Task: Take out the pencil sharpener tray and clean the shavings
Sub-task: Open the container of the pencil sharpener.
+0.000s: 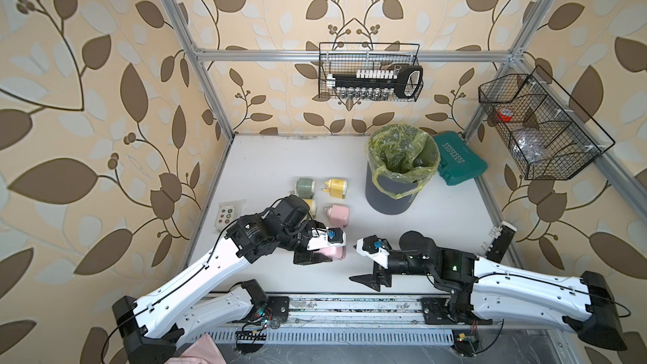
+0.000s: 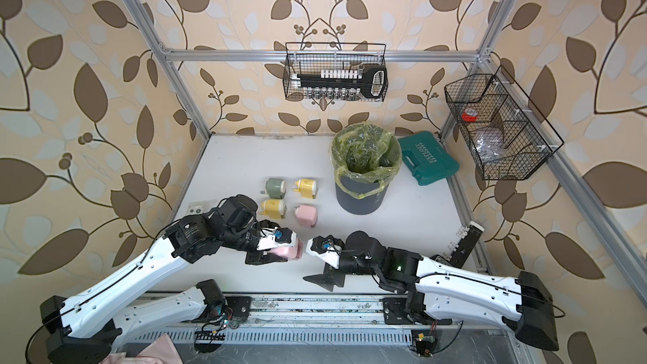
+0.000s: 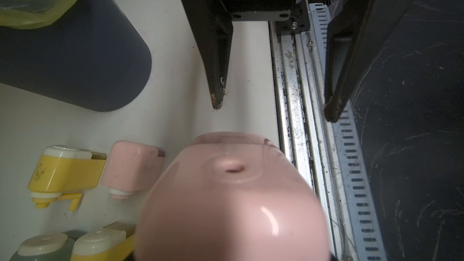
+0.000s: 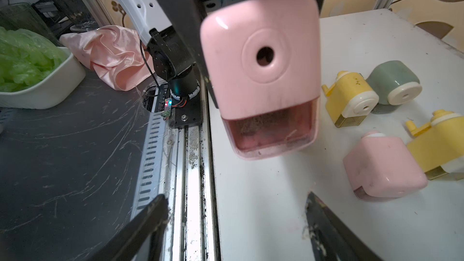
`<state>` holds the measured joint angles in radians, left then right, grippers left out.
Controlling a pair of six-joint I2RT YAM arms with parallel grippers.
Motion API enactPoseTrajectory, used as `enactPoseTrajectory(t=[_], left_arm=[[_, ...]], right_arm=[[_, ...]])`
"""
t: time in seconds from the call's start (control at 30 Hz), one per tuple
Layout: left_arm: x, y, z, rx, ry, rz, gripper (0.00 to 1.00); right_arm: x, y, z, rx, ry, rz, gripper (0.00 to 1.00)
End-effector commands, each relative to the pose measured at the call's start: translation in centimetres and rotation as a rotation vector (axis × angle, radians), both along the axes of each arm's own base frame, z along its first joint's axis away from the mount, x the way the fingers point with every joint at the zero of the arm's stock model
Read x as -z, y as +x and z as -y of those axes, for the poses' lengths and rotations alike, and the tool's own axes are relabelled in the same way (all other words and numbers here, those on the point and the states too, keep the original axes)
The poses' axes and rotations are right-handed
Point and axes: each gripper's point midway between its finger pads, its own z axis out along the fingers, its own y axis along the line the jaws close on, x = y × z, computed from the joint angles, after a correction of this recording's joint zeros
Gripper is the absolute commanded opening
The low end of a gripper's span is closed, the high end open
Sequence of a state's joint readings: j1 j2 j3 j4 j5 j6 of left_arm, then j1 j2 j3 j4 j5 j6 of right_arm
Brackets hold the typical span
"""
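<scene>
Sharpener (image 4: 261, 53) presented for tray pull

Left gripper (image 1: 324, 252) is clamped on the pink sharpener and seems to hold it off the table (image 1: 280, 162), over the front edge. The face with the pencil hole is turned toward the right gripper (image 3: 273, 110). Likely reason: one arm braces the body so the other can draw the tray (image 4: 271, 131) straight out. The tray is not yet out; it sits in the lower part of the body. Shavings (image 4: 258, 124) show as a dark mass through its clear wall.

Bin (image 1: 392, 190), lined with a yellow bag, stands behind the arms and well apart, probably the dump spot. Four spare sharpeners (image 1: 338, 215) lie grouped on the table beside it, out of the working gap.

Pose: the left arm reaches in from its base with the wrist bent inward and the sharpener pointing along the table front. The right arm lies low and stretched toward it, fingers spread wide and holding nothing, lined up with the tray end. There is a clear gap between the fingertips and the sharpener, no contact. Next move is probably a short advance and a pinch on the tray lip; a slip or spill is the risk.
</scene>
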<state>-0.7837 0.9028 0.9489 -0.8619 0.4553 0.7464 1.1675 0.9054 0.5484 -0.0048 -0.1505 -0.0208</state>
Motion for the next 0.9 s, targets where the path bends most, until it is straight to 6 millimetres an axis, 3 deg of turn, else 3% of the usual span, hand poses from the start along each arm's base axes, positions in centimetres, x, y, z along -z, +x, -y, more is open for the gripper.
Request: enactPoseTrajectory(t=[0.0, 0.17, 0.87], left_arm=[[0.0, -1.1, -0.2, -0.001, -0.032, -0.060, 0.00], [0.4, -1.7, -0.6, -0.010, -0.044, -0.072, 0.00], [0.2, -2.4, -0.5, -0.010, -0.072, -0.114, 0.00]], right_arm=[[-3.6, 1.0, -1.0, 0.040, 0.145, 0.091, 0.83], [-4.3, 0.9, -1.0, 0.035, 0.148, 0.098, 0.82], [-3.5, 0.3, -3.3, -0.038, 0.157, 0.048, 0.78]])
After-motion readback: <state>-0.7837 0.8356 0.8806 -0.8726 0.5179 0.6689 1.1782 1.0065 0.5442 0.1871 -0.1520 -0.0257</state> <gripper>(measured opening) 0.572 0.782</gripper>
